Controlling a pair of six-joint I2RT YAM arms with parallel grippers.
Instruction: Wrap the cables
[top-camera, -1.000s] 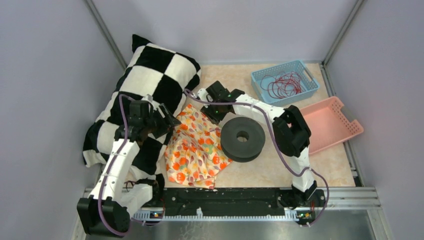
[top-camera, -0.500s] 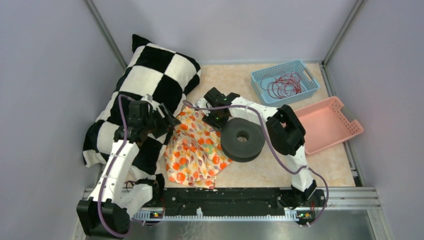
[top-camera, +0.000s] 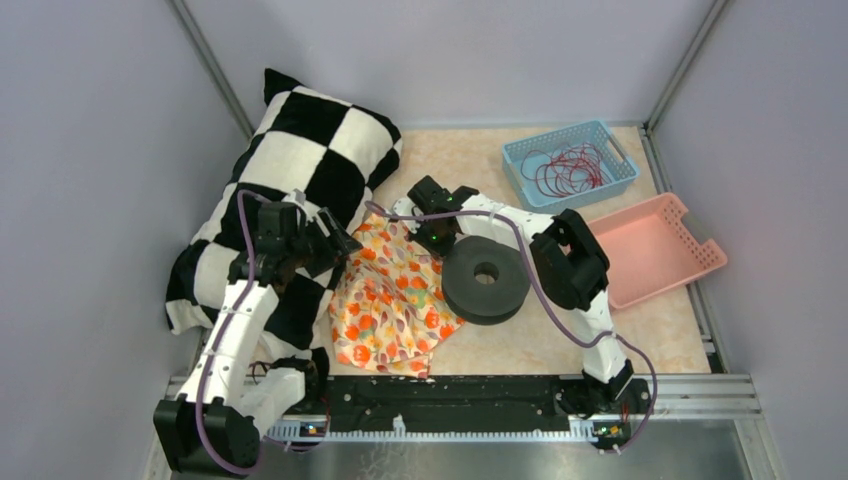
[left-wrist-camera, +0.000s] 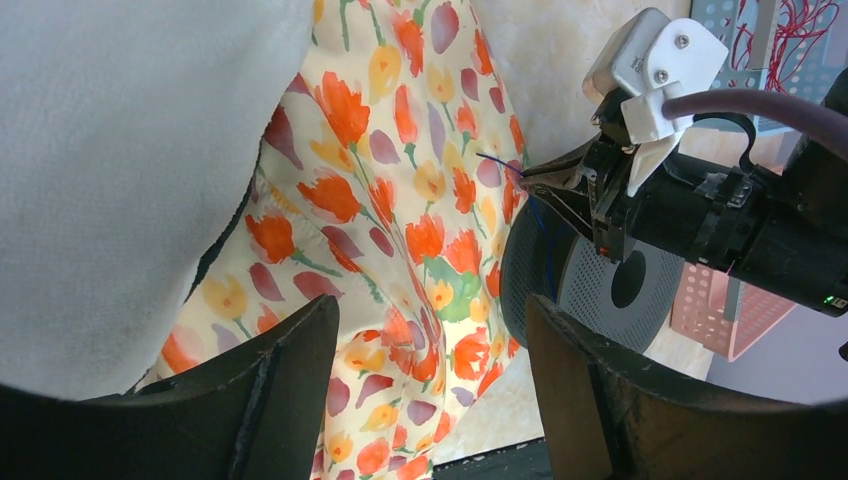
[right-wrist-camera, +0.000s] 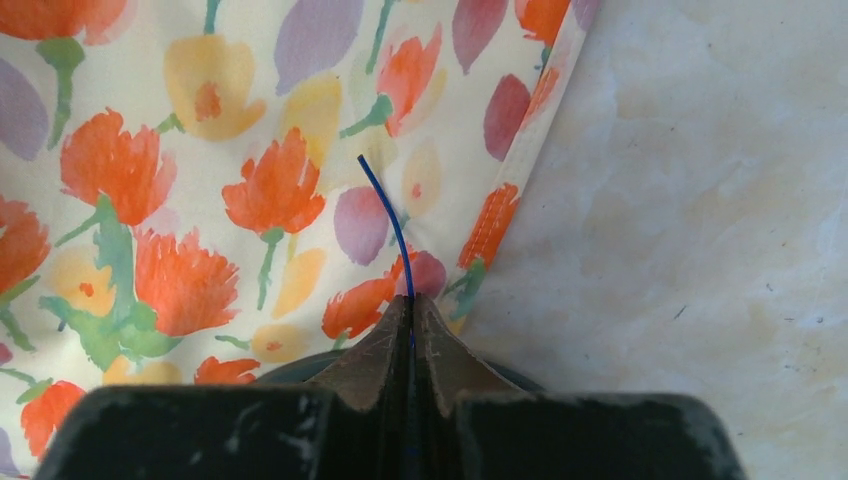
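The right gripper (right-wrist-camera: 411, 300) now sits lower than a second ago, at the upper-left rim of the black spool (top-camera: 486, 278), over the floral cloth (top-camera: 385, 300). Its jaws, apart earlier, are now pinched together on the thin blue cable (right-wrist-camera: 386, 205).

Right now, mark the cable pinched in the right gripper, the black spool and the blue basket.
cable (right-wrist-camera: 392, 220), right wrist view, midway along its free blue end.
black spool (top-camera: 508, 285), top external view, upper flange beside the hole.
blue basket (top-camera: 552, 135), top external view, its far rim.
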